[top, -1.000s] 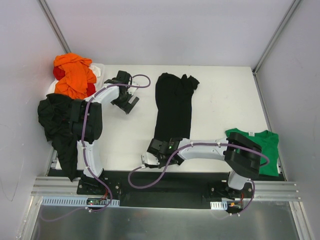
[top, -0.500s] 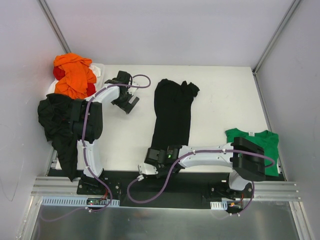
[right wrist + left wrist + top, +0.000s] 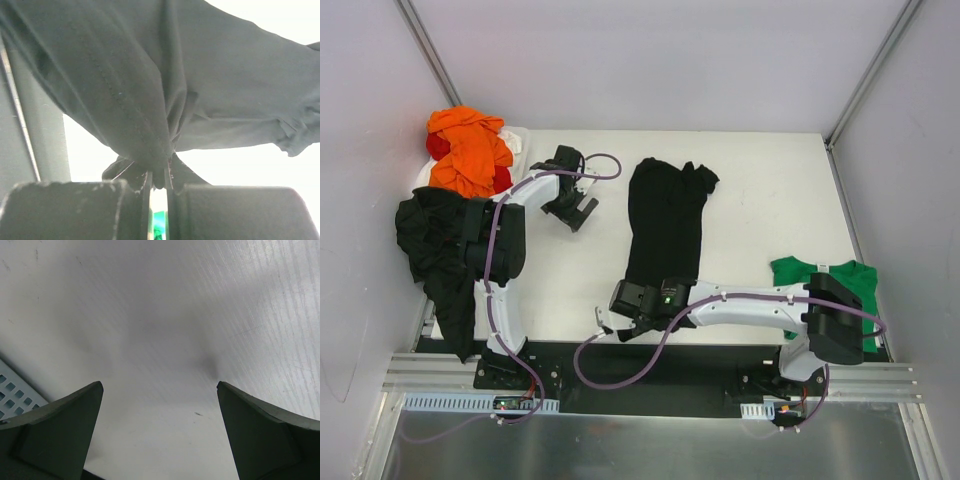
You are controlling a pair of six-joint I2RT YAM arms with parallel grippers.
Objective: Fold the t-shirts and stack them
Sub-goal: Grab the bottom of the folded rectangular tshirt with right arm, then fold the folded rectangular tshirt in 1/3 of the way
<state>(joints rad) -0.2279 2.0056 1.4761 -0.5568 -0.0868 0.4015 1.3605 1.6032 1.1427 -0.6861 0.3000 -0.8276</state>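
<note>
The right tool (image 3: 159, 186) pinches the black shirt (image 3: 665, 215) hem at six o'clock on the bench (image 3: 770, 200), likely for folding. The left tool (image 3: 159, 390) is spread, idle at ten o'clock.

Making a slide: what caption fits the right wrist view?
Right hand shut on a bunched fold of the black t-shirt.

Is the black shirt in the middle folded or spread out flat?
The black shirt is folded lengthwise into a narrow strip; the right gripper pinches its near end.
</note>
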